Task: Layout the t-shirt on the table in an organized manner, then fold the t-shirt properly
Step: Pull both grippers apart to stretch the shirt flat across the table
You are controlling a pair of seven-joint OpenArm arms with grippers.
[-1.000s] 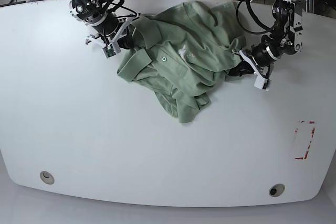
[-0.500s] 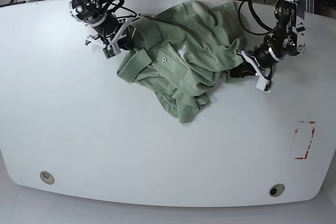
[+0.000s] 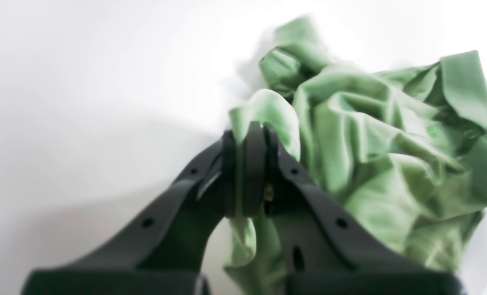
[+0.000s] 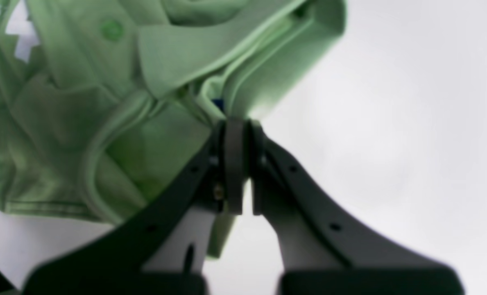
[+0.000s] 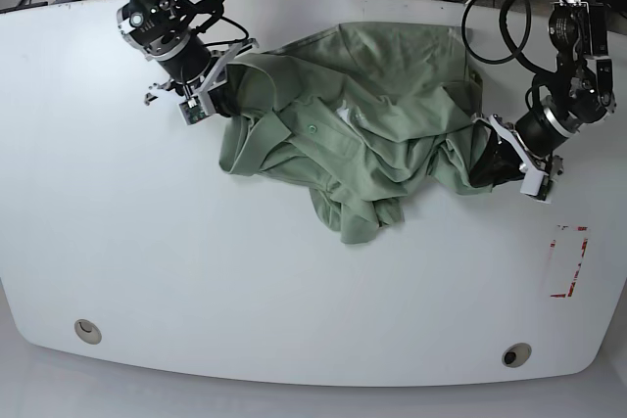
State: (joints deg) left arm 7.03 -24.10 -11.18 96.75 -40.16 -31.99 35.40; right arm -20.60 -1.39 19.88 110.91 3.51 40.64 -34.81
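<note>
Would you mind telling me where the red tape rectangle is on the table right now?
In the base view, the red tape rectangle sits near the table's right edge, below the left gripper and apart from the t-shirt.

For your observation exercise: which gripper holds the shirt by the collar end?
The right gripper: its closed jaws pinch the shirt beside the collar; the left gripper grips plain fabric.

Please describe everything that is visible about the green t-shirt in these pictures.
The t-shirt is a sage-green polo-style shirt of soft knit fabric, with a fold-down collar and small green buttons. It lies crumpled and heavily wrinkled, not yet flat, on the far middle of the white table. It is stretched between both arms: the left gripper is shut on one bunched edge, and the right gripper is shut on fabric near the collar, where a dark label shows.
</note>
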